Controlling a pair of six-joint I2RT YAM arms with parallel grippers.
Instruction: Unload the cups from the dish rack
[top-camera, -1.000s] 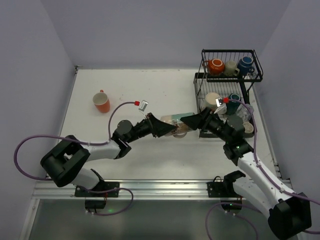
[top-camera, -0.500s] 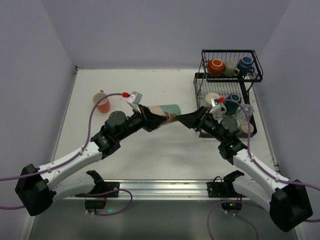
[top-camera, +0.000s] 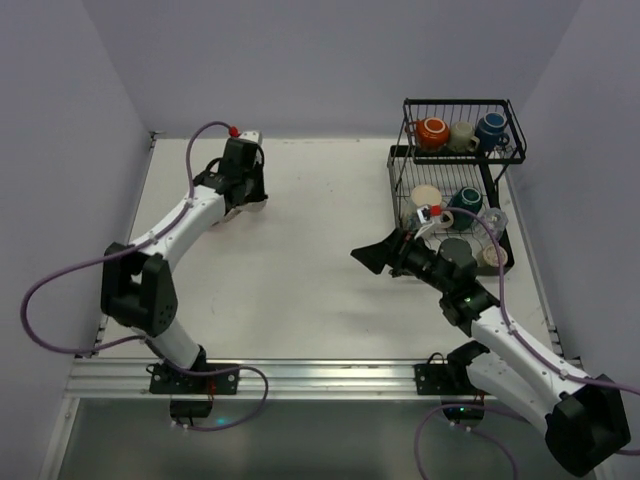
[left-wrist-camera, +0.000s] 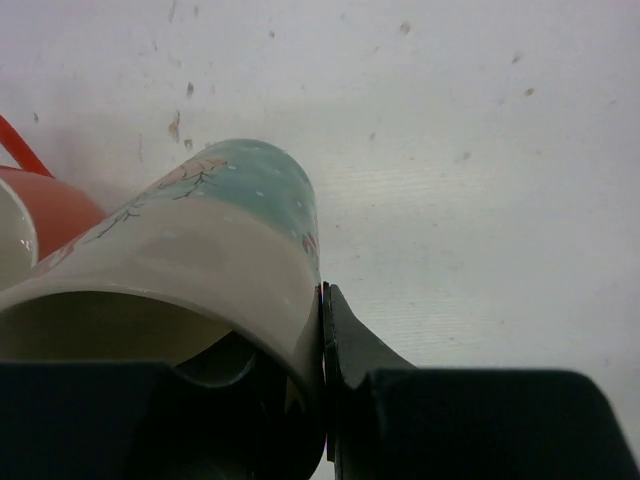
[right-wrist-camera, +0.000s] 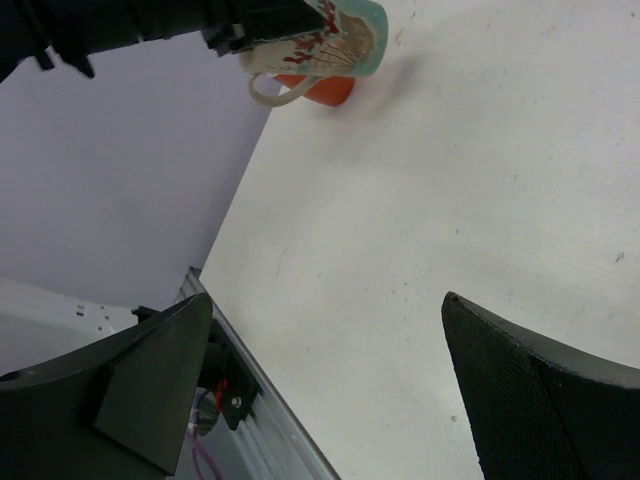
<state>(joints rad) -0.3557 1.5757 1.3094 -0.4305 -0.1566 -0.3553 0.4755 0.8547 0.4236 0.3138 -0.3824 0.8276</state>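
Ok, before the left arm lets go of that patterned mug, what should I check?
1. Left end effector shut on the patterned mug at its rim: ok.
2. Upright pose of patterned mug for release: not ok, it is tilted.
3. Gap to the orange mug beside it: cannot tell, they overlap in view.
4. Right end effector open and empty: ok.
5. Dish rack emptied: not ok, both tiers hold cups.
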